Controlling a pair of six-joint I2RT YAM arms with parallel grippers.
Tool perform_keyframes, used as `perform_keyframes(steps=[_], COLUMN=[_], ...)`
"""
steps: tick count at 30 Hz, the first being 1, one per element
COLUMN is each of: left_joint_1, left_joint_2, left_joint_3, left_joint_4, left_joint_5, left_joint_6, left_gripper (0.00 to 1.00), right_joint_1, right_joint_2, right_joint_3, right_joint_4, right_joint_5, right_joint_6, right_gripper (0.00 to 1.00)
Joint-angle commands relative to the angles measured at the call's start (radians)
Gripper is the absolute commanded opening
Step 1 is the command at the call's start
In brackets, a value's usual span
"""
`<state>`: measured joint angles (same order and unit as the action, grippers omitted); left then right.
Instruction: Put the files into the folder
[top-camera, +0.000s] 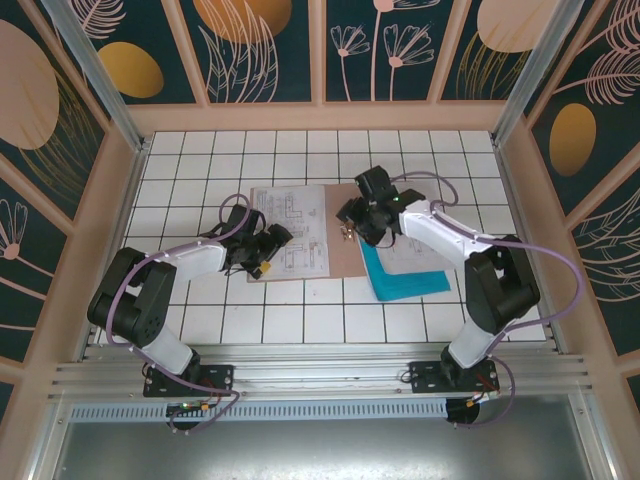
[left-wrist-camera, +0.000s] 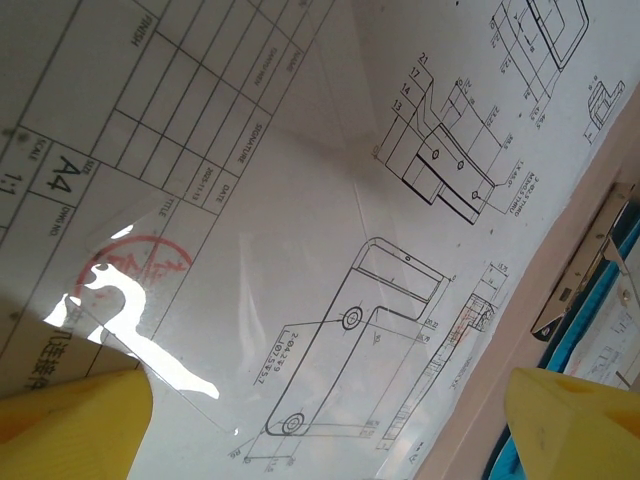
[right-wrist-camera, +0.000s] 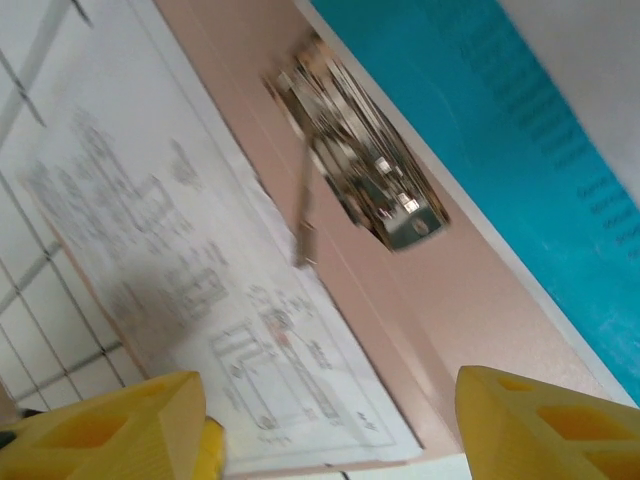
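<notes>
Folder: the pinkish-brown folder (top-camera: 347, 250) is lying flat and open near the middle of the tiled table (top-camera: 300, 320), mostly covered by paper, with a bare strip showing along its right side
Drawings: white engineering drawings (top-camera: 290, 230) are resting on the folder; a glossy glare in the left wrist view is hinting at a clear film over the top one, though I cannot be sure
Teal sheet: the teal sheet (top-camera: 405, 285) is lying on the table just beside the folder's right edge, outside it, with a white sheet (top-camera: 420, 255) sitting on top of it so that just the teal's left and near margins are showing
Clip: a metal clip (right-wrist-camera: 360, 180) is sitting on the bare folder strip, blurred in the right wrist view
Left gripper: the left gripper (left-wrist-camera: 320, 430) is hanging over the drawings with its jaws wide, gripping nothing
Right gripper: the right gripper (right-wrist-camera: 330, 430) is hovering over the folder strip by the clip, jaws part open and empty too
Handling: the sheets are looking light, limp and slippery on tile; I'd judge pinching a free corner, such as the teal one's near corner, is suiting them better than pressing from above
Room: open tiles are lying in front and to both sides; the two arms are crowding each other over the folder, while the enclosure walls (top-camera: 320, 115) are standing well apart from the work
</notes>
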<state>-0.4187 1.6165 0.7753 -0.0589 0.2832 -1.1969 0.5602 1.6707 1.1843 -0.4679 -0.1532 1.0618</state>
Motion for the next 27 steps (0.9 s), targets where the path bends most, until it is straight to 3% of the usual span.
perform_keyframes(steps=[1, 9, 27], left_joint_1=[0.015, 0.014, 0.015], left_joint_2=[0.038, 0.039, 0.045], left_joint_3=[-0.019, -0.018, 0.002], left_joint_4=[-0.145, -0.15, -0.166], left_joint_5=[-0.066, -0.068, -0.077], left_joint_6=[0.02, 0.027, 0.037], left_gripper=[0.93, 0.93, 0.93], right_joint_1=[0.01, -0.006, -0.115], right_joint_2=[0.008, 0.14, 0.439], right_joint_3=[-0.056, 0.037, 0.426], right_joint_4=[0.166, 0.267, 0.218], right_joint_5=[-0.125, -0.212, -0.218], right_joint_6=[0.055, 0.096, 0.003], right_gripper=[0.69, 0.69, 0.65])
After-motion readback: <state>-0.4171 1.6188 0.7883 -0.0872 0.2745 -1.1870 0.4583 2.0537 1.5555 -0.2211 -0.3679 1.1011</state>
